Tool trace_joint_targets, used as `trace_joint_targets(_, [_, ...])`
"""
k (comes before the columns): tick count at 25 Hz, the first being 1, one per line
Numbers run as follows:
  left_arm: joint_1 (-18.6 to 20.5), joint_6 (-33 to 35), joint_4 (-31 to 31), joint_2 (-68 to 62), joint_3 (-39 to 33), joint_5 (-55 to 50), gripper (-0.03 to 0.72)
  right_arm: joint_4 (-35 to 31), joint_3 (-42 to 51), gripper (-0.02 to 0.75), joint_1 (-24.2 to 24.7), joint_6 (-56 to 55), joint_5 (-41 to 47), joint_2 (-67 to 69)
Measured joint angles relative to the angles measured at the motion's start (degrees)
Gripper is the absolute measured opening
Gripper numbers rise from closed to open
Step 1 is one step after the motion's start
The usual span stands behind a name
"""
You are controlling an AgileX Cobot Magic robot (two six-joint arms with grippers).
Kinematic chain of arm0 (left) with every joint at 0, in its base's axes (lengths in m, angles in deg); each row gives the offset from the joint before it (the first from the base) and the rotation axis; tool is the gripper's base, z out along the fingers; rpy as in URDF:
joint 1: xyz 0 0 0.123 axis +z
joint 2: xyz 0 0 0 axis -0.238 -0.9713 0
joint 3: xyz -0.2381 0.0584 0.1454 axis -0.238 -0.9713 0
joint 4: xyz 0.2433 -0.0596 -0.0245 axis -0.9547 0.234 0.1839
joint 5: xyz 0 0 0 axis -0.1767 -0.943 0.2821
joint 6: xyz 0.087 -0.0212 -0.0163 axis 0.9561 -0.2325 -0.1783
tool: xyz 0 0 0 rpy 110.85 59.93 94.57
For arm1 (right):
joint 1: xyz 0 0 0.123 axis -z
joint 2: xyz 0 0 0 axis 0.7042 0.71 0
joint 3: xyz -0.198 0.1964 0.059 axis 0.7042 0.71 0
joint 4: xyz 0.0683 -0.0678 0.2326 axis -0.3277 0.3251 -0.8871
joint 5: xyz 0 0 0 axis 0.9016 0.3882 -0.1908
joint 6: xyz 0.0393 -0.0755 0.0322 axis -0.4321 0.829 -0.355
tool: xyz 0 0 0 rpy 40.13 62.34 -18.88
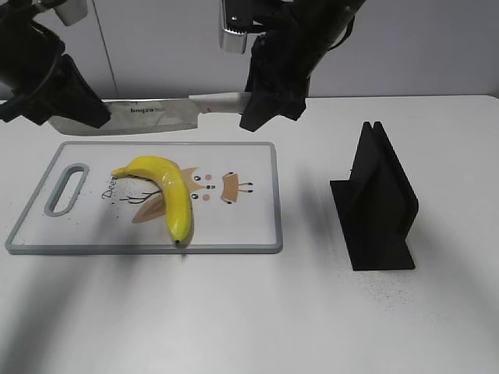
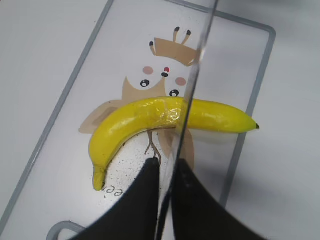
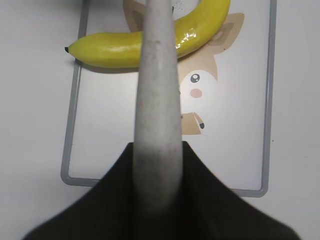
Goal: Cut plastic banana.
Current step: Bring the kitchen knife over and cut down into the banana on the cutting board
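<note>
The plastic banana [image 1: 168, 191] lies whole on the white cutting board [image 1: 257, 226], curved, with its dark tip near the front edge. A knife [image 1: 148, 115] hangs level in the air over the board's far edge. My right gripper [image 1: 261, 109] is shut on its pale handle [image 3: 157, 75]. My left gripper [image 1: 82, 117] is shut on the blade's far end. In the left wrist view the blade [image 2: 197, 65] runs edge-on between the fingers [image 2: 166, 172], above the banana's middle [image 2: 150, 117]. In the right wrist view the fingers [image 3: 157, 150] clamp the handle above the banana [image 3: 115, 50].
A black knife stand [image 1: 378, 202] stands on the white table to the right of the board. The board has a grey rim [image 2: 55, 115], a handle slot [image 1: 68, 187] at its left end and a printed cartoon [image 3: 197, 87].
</note>
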Motion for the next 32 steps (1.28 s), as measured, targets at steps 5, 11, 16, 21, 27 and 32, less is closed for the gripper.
trace_joint_targets(5, [-0.30, 0.83, -0.18, -1.50, 0.04, -0.04, 0.019, 0.65, -0.12, 0.161, 0.00, 0.47, -0.26, 0.48])
trace_joint_targets(11, [-3.49, 0.83, -2.51, -5.10, 0.04, 3.93, 0.010, 4.36, -0.12, 0.161, 0.05, 0.20, -0.33, 1.93])
trace_joint_targets(16, [-4.65, 0.71, -4.60, -10.84, -0.29, 7.23, 0.006, 5.19, -0.19, 0.161, 0.05, -1.06, -1.08, 7.13])
trace_joint_targets(21, [-4.97, 0.95, -3.98, -15.30, -2.04, 11.41, 0.009, 5.02, -0.76, 0.162, 0.38, -1.73, -1.85, 12.88])
trace_joint_targets(27, [-5.06, 1.02, -3.75, -16.77, -2.11, 11.67, 0.010, 5.05, -1.37, 0.162, 0.44, -1.73, -1.44, 13.25])
trace_joint_targets(32, [-5.06, 1.02, -3.75, -16.86, -2.11, 11.73, 0.010, 5.05, -1.61, 0.162, 0.44, -1.73, -1.30, 13.25])
